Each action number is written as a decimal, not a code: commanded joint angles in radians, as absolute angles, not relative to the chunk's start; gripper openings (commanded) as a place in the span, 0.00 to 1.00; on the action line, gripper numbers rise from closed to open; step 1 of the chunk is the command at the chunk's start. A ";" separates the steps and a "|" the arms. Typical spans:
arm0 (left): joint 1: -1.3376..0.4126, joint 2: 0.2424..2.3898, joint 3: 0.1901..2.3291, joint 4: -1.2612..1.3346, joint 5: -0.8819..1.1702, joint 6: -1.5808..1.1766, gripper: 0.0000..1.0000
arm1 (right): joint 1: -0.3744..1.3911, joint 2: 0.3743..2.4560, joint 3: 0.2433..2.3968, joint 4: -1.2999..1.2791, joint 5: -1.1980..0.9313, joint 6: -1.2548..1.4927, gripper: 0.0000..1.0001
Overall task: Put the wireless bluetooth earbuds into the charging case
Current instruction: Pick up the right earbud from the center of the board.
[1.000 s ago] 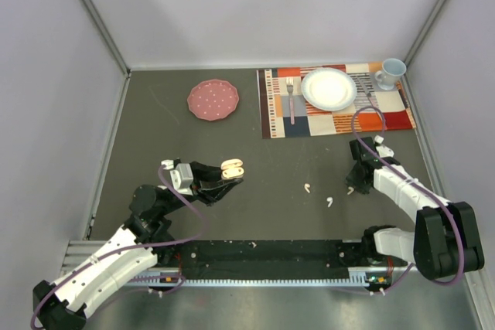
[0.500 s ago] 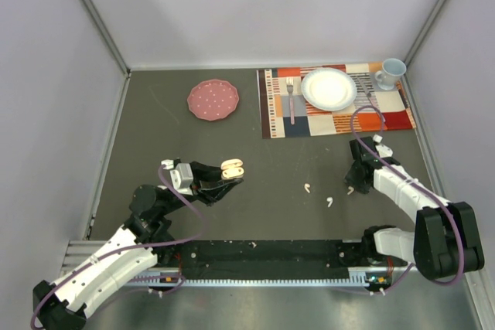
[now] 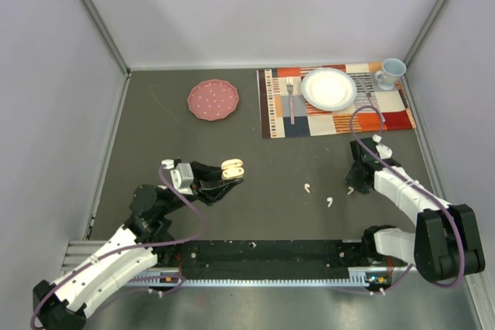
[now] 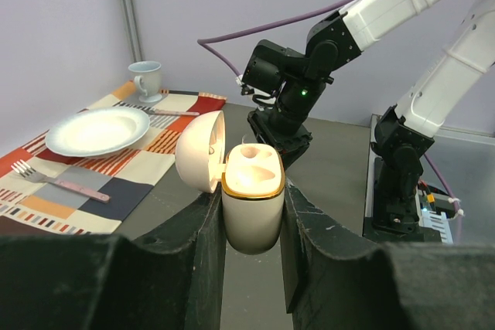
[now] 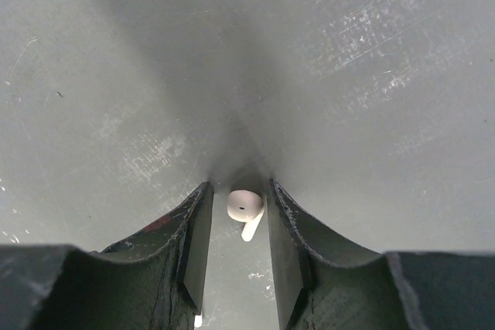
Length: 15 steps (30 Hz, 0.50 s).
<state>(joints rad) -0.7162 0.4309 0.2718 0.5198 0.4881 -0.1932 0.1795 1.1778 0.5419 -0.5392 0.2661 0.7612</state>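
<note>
My left gripper (image 4: 251,208) is shut on the white charging case (image 4: 251,199), gripping its lower body and holding it above the table with the gold-rimmed lid hinged open to the left. In the top view the case (image 3: 232,167) sits at the tip of the left gripper (image 3: 227,177). My right gripper (image 5: 237,188) points down at the table, jaws narrowly open. One white earbud (image 5: 244,206) lies on the table between its fingers, with a small gap on each side. Two more earbuds (image 3: 307,188) (image 3: 329,201) lie on the table left of the right gripper (image 3: 353,188).
A pink plate (image 3: 213,100) sits at the back left. A patterned placemat (image 3: 340,121) at the back right carries a white plate (image 3: 329,88), a fork (image 3: 291,98) and a blue cup (image 3: 390,73). Grey walls close in both sides and the back.
The right gripper has opened very slightly over the earbud. The left arm holds the open case still.
</note>
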 commanded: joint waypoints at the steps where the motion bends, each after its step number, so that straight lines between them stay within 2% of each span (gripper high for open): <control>1: -0.718 0.448 0.272 0.558 0.482 -0.206 0.00 | 0.169 1.174 0.520 -0.532 0.232 0.747 0.35; 15: -0.719 0.472 0.270 0.568 0.494 -0.212 0.00 | 0.169 1.170 0.526 -0.563 0.255 0.736 0.35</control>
<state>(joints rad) -0.7162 0.4633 0.2714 0.5209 0.4889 -0.2043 0.1791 1.1660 0.5365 -0.5411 0.2642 0.7437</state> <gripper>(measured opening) 0.339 0.346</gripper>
